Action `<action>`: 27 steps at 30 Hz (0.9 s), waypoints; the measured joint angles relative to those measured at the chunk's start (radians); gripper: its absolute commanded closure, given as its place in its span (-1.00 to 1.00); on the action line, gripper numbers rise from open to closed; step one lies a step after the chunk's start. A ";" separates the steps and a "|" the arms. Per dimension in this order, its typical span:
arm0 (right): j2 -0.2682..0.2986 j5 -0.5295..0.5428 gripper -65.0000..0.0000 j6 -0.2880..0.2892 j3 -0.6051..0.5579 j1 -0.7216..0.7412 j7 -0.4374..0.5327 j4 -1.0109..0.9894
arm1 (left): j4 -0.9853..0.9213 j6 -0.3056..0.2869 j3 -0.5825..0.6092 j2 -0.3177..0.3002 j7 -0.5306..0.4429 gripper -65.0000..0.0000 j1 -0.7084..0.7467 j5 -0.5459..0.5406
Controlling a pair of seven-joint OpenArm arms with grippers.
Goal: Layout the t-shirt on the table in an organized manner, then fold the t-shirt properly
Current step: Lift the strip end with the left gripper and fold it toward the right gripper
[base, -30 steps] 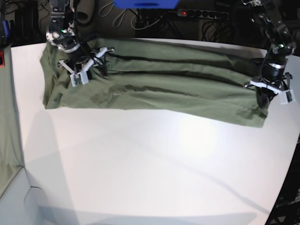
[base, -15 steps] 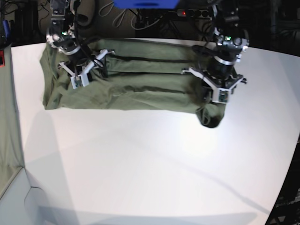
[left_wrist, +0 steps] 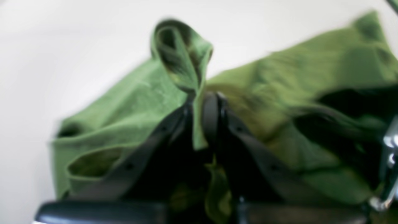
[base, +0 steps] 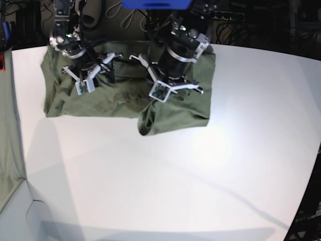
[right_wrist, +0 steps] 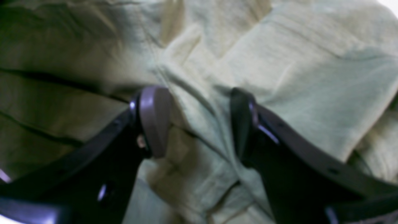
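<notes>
Left gripper [base: 173, 89] reaches over the t-shirt [base: 125, 95], pinching a fold; right gripper [base: 95, 75] spread, on cloth at far left of the table [base: 165, 175].

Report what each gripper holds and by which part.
The left gripper pinches a raised fold of the t-shirt. The right gripper stands open over it, holding nothing.

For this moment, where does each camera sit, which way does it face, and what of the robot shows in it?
Base: fixed high at the table's near side, looking down and across; both arms show, over the t-shirt.
Left wrist: on the left arm, looking along the left gripper, its jaws shut on a fold of t-shirt.
Right wrist: on the right arm, facing down past the open right gripper at the t-shirt.
Shared: all three show the t-shirt; the base view also shows both grippers.
</notes>
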 measured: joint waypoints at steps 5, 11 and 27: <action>0.001 0.000 0.02 0.000 0.000 0.000 0.000 0.000 | -0.070 0.068 0.087 -0.047 0.015 0.99 -0.027 0.003; 0.002 0.000 0.02 0.000 0.000 -0.001 0.000 0.000 | -0.091 0.087 0.091 -0.045 0.012 0.99 -0.033 0.002; 0.001 0.000 0.02 0.000 0.000 -0.003 0.000 0.001 | -0.106 0.087 0.156 -0.045 0.011 0.45 -0.056 -0.003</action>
